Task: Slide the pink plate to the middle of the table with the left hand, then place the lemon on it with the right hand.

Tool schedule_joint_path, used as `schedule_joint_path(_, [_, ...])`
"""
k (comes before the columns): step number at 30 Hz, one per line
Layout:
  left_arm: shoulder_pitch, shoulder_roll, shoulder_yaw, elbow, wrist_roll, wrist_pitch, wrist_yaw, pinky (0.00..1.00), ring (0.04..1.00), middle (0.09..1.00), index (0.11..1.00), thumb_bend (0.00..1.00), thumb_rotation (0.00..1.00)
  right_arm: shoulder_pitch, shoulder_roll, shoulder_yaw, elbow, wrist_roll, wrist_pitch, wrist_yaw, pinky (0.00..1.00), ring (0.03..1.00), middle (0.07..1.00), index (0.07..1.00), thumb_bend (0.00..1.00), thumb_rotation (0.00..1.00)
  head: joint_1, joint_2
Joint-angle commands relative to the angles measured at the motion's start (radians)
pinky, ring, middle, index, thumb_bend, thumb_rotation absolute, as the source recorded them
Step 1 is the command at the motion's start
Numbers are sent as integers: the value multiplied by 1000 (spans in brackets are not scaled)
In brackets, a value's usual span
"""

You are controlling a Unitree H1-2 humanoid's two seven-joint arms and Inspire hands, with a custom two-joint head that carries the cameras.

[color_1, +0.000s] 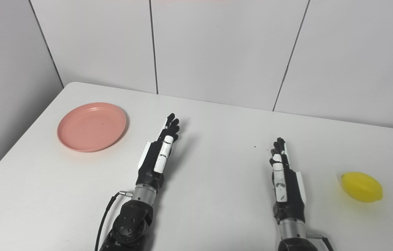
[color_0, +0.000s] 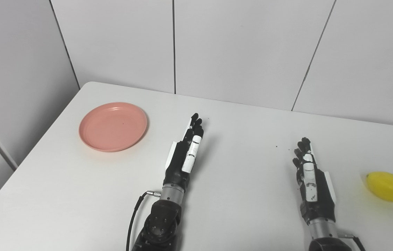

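1. On the white tabletop (color_0: 238, 195), the pink plate (color_0: 113, 126) is sitting empty near the far-left corner, well apart from the middle where it belongs.
2. The left hand (color_0: 186, 151) is lying edge-up just right of the plate, fingers straight and holding nothing, not touching the rim.
3. The right hand (color_0: 309, 174) is waiting in the same released pose (fingers straight, nothing grasped), with the lemon (color_0: 388, 186) lying on its side near it toward the right edge.
4. Neither step of the task is looking started: the plate is unmoved and the lemon is on the bare tabletop.
5. Risks ahead, as a judgement: the plate is resting close to the left edge, so a push from the wrong side could be sending it off; a light plate may spin or tip if pressed at the rim; the smooth, rounded lemon may be rolling away from a loose grasp or off a shallow plate.
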Motion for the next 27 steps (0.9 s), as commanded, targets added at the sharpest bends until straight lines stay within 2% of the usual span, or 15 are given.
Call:
schedule_joint_path(1, [-64,5,15,-25,-25,-7,-2,965,963,972,964,573,1000,-20,0,-4,-12,21,-78,23,1000,1000,1000,1000,751,1000,2,-1])
schedule_joint_path(8, [-116,26,58,-36,-46,2,6,926,911,913,905,613,1000,-17,-12,-14,5,33,-100,35,1000,1000,1000,1000,741,1000,35,-25])
schedule_joint_path(12, [-133,40,77,-45,-52,-3,12,829,834,842,827,632,1000,-14,-11,-18,10,33,-109,36,1000,1000,1000,1000,732,1000,43,-39])
schedule_joint_path(14, [-138,48,84,-50,-51,1,11,822,824,833,818,631,1000,-13,-8,-19,10,35,-110,35,1000,1000,1000,1000,730,1000,50,-45])
schedule_joint_path(20, [-152,77,109,-74,-11,31,48,795,788,784,772,632,1000,-6,-12,-18,5,37,-106,37,1000,1000,1000,1000,725,1000,60,-57])
schedule_joint_path(23, [-165,92,130,-93,-36,48,48,798,785,781,758,634,1000,-5,-13,-20,6,39,-109,39,1000,1000,1000,1000,714,1000,64,-61])
schedule_joint_path(27, [-176,113,155,-127,-63,104,39,792,782,771,742,680,1000,-6,-14,-21,3,36,-104,38,1000,1000,1000,1000,711,1000,65,-63])
